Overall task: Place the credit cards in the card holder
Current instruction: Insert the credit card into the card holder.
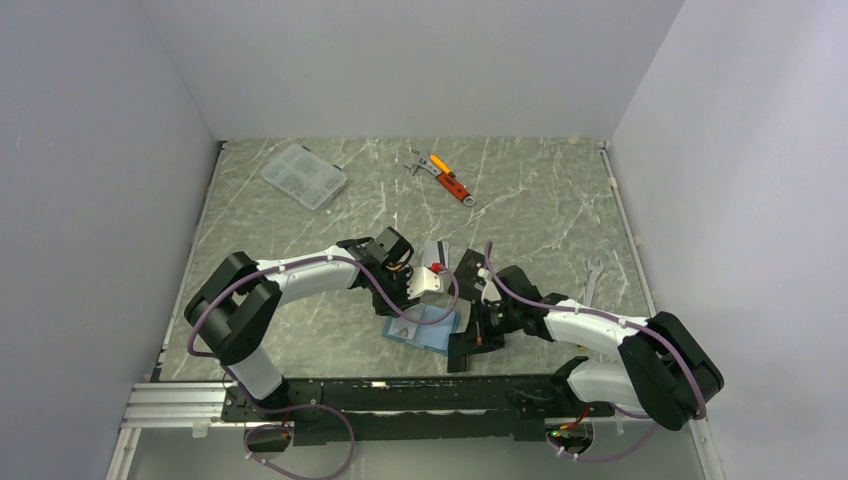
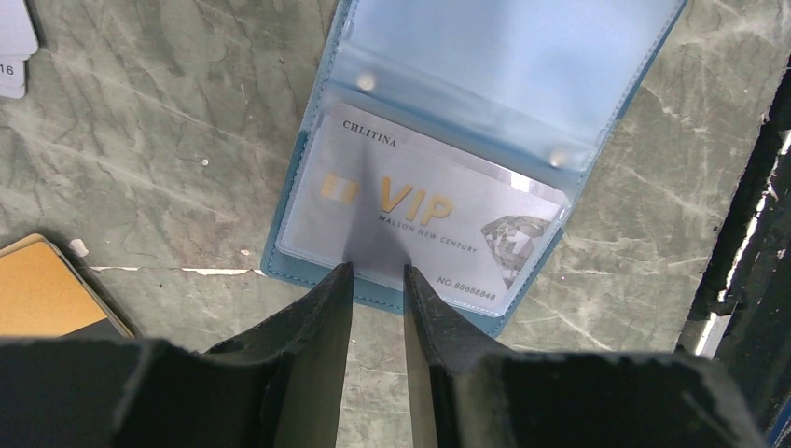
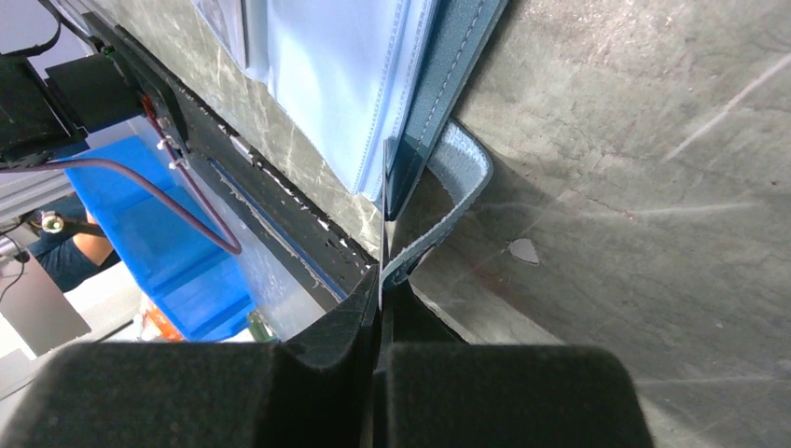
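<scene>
The teal card holder (image 1: 428, 328) lies open on the table between my arms. In the left wrist view the holder (image 2: 504, 56) shows a silver-grey VIP card (image 2: 429, 215) sitting inside its clear lower pocket. My left gripper (image 2: 377, 271) hovers just at the holder's near edge, its fingers a small gap apart with nothing between them. An orange-gold card (image 2: 42, 289) lies on the table to its left. My right gripper (image 3: 382, 275) is shut on the holder's teal strap (image 3: 457, 177) at the edge of the holder (image 3: 326, 84). In the top view the left gripper (image 1: 408, 302) and right gripper (image 1: 478, 325) flank the holder.
White cards (image 2: 14, 47) lie at the far left of the left wrist view. A clear plastic box (image 1: 304, 175), an orange-handled tool (image 1: 450, 180) and a wrench (image 1: 590, 278) lie farther off. A black rail (image 1: 400, 385) runs along the table's near edge.
</scene>
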